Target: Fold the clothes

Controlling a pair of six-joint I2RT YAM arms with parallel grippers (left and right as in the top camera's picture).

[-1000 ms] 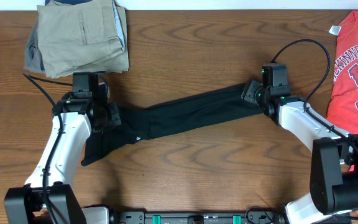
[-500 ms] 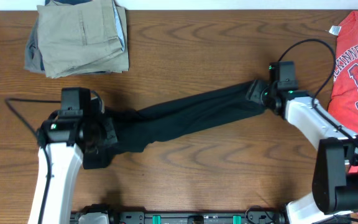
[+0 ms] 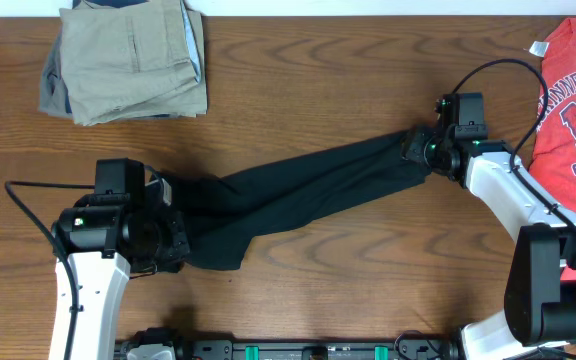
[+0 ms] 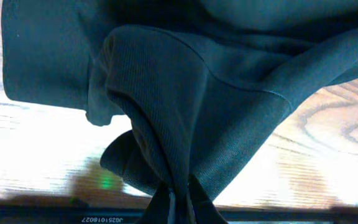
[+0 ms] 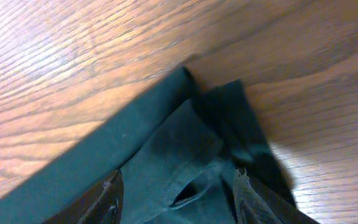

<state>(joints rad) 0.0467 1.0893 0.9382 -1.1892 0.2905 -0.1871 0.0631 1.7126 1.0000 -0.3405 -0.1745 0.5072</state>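
Note:
The black T-shirt (image 3: 298,190) is bunched into a long band that runs slantwise across the wooden table between my two grippers. My left gripper (image 3: 165,238) is shut on its lower left end, near the table's front. In the left wrist view the fingers (image 4: 179,205) pinch a fold of the black T-shirt (image 4: 197,93), which hangs above the wood. My right gripper (image 3: 418,148) is open over the upper right end. In the right wrist view its fingers (image 5: 176,199) are set apart around bunched black T-shirt fabric (image 5: 166,149). The logo and neck label are hidden.
Folded khaki trousers (image 3: 128,60) lie at the back left corner. A red T-shirt with white lettering (image 3: 573,110) lies at the right edge, just beyond my right arm. A black rail (image 3: 298,350) runs along the table's front edge.
My left gripper has moved toward the front of the table with the shirt's end. My right gripper has barely moved. The shirt is about as long as before.

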